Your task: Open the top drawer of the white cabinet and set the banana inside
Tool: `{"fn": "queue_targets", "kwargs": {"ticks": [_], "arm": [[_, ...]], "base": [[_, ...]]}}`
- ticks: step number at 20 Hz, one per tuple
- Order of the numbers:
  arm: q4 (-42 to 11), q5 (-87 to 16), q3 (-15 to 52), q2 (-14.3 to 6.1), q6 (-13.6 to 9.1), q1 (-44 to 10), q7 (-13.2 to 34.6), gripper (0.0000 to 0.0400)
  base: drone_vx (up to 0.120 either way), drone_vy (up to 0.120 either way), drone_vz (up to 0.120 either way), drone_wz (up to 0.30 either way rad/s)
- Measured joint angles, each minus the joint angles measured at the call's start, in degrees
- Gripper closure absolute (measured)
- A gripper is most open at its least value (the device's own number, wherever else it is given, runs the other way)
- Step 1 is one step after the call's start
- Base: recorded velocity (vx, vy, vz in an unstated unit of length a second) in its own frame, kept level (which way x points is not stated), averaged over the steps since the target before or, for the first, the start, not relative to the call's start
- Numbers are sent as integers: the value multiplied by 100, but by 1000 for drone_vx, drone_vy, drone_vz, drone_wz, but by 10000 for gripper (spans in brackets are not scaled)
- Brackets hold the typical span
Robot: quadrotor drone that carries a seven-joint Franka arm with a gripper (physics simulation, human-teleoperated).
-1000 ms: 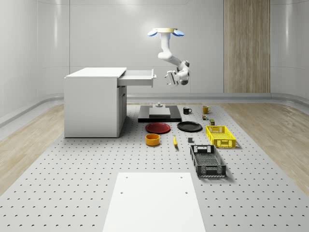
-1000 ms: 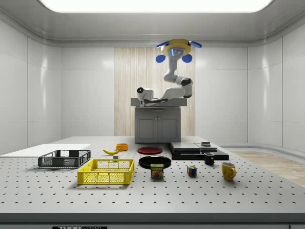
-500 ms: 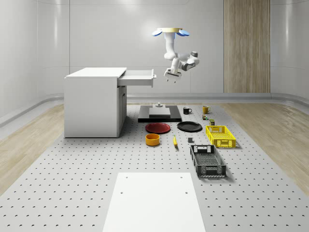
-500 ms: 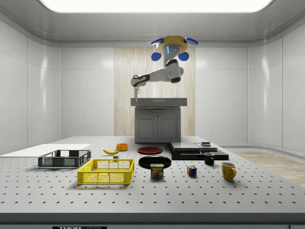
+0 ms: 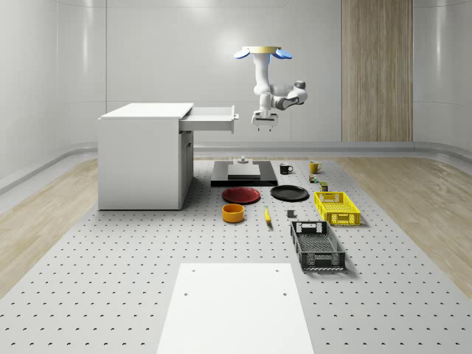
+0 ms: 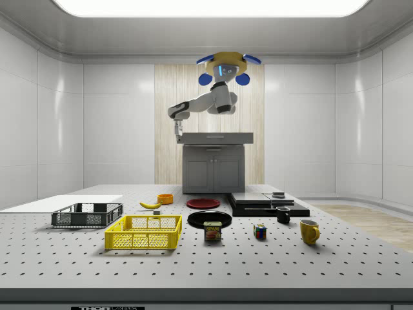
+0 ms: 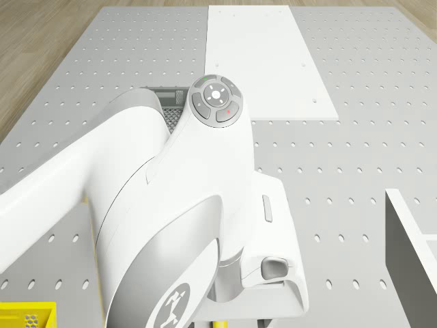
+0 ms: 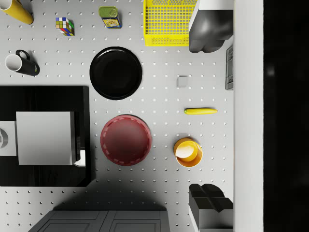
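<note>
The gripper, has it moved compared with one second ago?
Yes. In the side view the gripper has shifted toward the view's left, now past the left edge of the white cabinet.

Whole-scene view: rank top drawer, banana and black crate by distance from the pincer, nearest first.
1. Top drawer, pulled open, just to the view's left of the pincer, under the hovering drone.
2. Banana, on the table below.
3. Black crate, nearer the camera, toward the view's right.
</note>
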Motion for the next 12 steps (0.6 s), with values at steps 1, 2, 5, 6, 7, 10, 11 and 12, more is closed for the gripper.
{"fn": "queue_targets", "kwargs": {"ticks": [1,2,5,6,7,10,11,12], "arm": [[-1,8,-7,-10,-17,17,-20,0],[-2,15,-12,-20,-30,32,-36,0],[-3,28,-24,-42,-56,64,-72,0],[-3,30,-27,-47,-62,71,-80,0],[-3,32,-29,-53,-66,78,-87,0],[-4,35,-33,-66,-72,91,-101,0],[-4,36,-34,-70,-73,95,-105,0],[-4,36,-35,-74,-73,97,-108,0]], "base": [[120,0,-120,0],[120,0,-120,0],[120,0,-120,0],[120,0,-120,0],[120,0,-120,0],[120,0,-120,0],[120,0,-120,0],[120,0,-120,0]]}}
